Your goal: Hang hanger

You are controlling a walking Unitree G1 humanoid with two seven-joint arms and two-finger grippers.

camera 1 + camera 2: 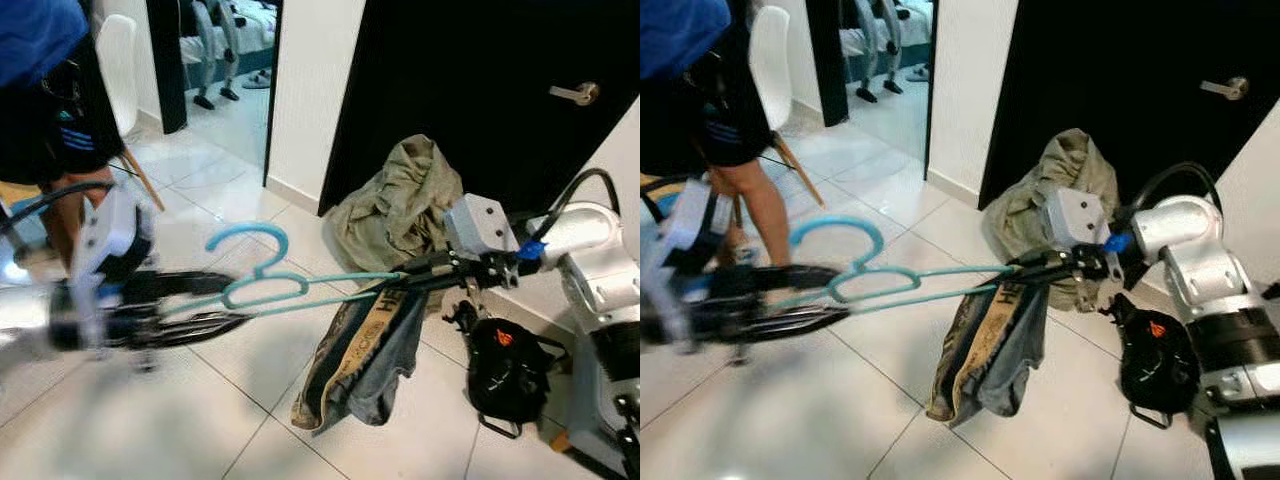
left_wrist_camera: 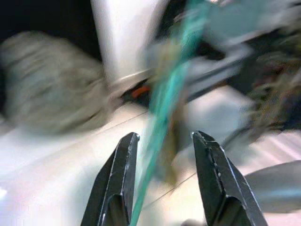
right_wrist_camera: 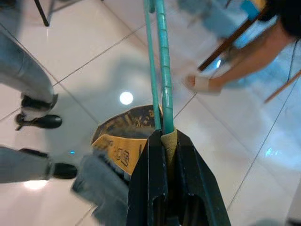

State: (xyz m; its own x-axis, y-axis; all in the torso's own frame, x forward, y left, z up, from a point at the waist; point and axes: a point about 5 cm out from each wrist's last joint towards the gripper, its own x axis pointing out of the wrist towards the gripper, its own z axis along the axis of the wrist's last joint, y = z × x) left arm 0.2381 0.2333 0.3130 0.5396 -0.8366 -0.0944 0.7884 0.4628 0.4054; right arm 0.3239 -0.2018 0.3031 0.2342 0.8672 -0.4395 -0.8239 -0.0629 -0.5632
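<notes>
Right gripper (image 1: 405,274) is extended leftward, fingers clamped on the hanger (image 1: 262,282). Left gripper (image 2: 162,141) is blurred, fingers parted around it.

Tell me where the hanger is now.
In the left eye view, the hanger hangs mid-frame above the floor between both grippers: the right gripper clamps one end, with jeans draped below.

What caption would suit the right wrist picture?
Right gripper clamps the end of a teal hanger, jeans draped over it above the tiled floor.
</notes>
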